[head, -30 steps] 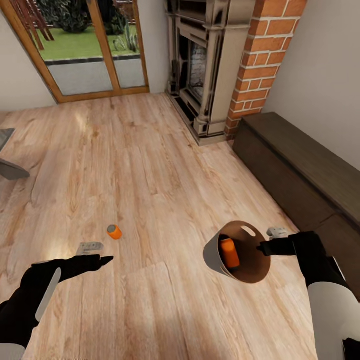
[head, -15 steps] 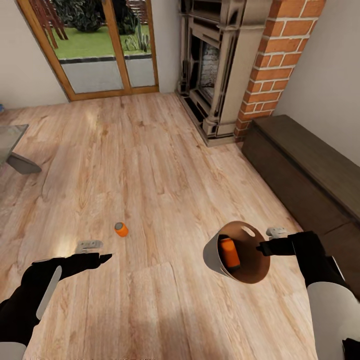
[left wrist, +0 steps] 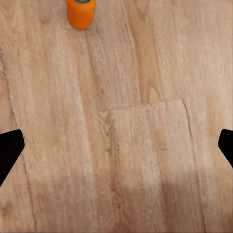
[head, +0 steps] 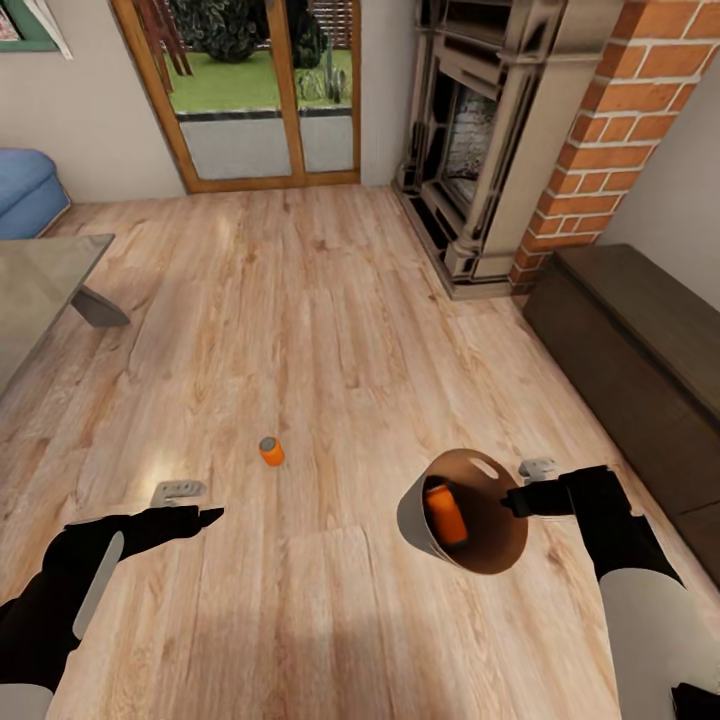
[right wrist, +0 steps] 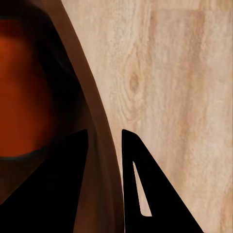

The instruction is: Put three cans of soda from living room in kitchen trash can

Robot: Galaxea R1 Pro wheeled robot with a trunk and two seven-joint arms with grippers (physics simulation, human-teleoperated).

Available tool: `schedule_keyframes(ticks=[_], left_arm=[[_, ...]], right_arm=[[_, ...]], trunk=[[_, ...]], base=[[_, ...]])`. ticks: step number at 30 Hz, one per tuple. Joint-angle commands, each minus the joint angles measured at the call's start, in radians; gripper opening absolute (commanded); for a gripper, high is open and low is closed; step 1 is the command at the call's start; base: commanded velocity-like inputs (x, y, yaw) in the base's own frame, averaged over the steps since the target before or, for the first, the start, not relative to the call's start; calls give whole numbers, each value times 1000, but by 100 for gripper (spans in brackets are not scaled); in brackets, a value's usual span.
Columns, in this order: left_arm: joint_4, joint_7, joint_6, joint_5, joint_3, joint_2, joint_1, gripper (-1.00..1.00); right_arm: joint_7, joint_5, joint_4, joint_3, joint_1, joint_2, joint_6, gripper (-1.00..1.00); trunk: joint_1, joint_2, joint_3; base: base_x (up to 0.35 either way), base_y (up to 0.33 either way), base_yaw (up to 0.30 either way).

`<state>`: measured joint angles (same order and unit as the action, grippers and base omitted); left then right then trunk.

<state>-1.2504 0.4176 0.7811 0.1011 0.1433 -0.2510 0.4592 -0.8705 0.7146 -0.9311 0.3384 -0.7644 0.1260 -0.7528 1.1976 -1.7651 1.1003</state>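
One can of soda [head: 271,451] stands upright on the light wood floor of the living room, a short way ahead and to the right of my left gripper [head: 193,504]. That gripper is open and empty; in the left wrist view the same can of soda [left wrist: 80,12] stands beyond its spread fingertips [left wrist: 9,150]. My right gripper [head: 522,485] is shut on the rim of the tash can [head: 415,525], which hangs tilted above the floor. Another can of soda [head: 444,513] lies inside it. In the right wrist view the tash can wall [right wrist: 104,141] runs between the fingers [right wrist: 150,194].
The stone fireplace [head: 480,150] and its red-brick column [head: 620,130] stand ahead on the right, with the long dark-brown cabinet [head: 640,350] along the right wall. Glass doors [head: 260,90] are at the back. A blue sofa [head: 25,190] and a low grey table [head: 40,290] are on the left.
The whole view has swung to the left, bringing the sofa and more of the table into the picture. Both arms keep their pose; the tash can stays in the right gripper.
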Motion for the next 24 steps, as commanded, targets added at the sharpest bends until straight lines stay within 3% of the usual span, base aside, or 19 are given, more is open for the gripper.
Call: schedule_keyframes(ticks=[1,24], left_arm=[[1,0,1,0,0,0,0,100],[7,-2,-1,-4,-5,6,2,100]], right_arm=[[-6,-13,0,0,0,0,-8,-100],[-7,-14,0,-2,0,-2,-8,-100]], trunk=[[0,0,0],[0,0,0]], base=[[238,0,192],[319,0,16]])
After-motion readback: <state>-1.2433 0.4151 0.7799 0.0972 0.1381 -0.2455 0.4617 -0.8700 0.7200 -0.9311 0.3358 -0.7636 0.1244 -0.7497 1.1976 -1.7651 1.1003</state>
